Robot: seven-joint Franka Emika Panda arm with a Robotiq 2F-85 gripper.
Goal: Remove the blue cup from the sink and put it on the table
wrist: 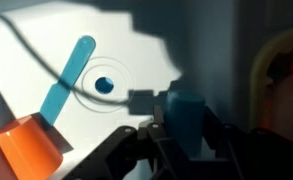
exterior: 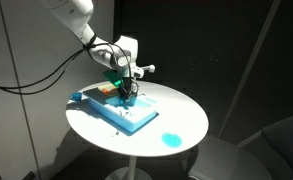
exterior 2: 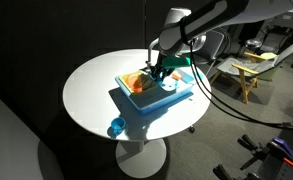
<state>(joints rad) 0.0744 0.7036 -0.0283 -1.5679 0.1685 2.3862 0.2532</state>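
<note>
The tool (wrist: 186, 130) is clenched on the blue cup (wrist: 186, 110). In the wrist view the cup shows at lower right of centre as a dark teal-blue block, wedged between the dark fingers (wrist: 212, 130) that come up from the bottom edge. In both exterior views the tool (exterior: 126, 90) (exterior 2: 156, 75) points down over the sink (exterior: 121, 118) (exterior 2: 171, 100), near the middle of each frame. At that size I cannot tell whether the cup is touching the basin or is clear of it.

Under the cup the wrist view shows a pale, brightly lit surface. A dark blue dot (wrist: 104, 85) with faint rings around it sits left of centre, and a light-blue strip (wrist: 71, 75) slants beside it. An orange block (wrist: 31, 150) fills the lower left corner.

The sink is a light-blue slab lying flat on the round white tabletop (exterior: 176, 110) (exterior 2: 86, 85). It carries an orange-tan patch (exterior 2: 136, 85) just beside the tool. The arm (exterior: 71, 20) comes in from the upper left in an exterior view, and the arm (exterior 2: 216, 15) comes in from the upper right in the opposite one.

A flat blue disc (exterior: 171, 140) lies on the tabletop apart from the sink, toward the lower right. A small blue rounded piece (exterior 2: 114, 128) sits at the tabletop's edge, near the slab's lower left corner.
</note>
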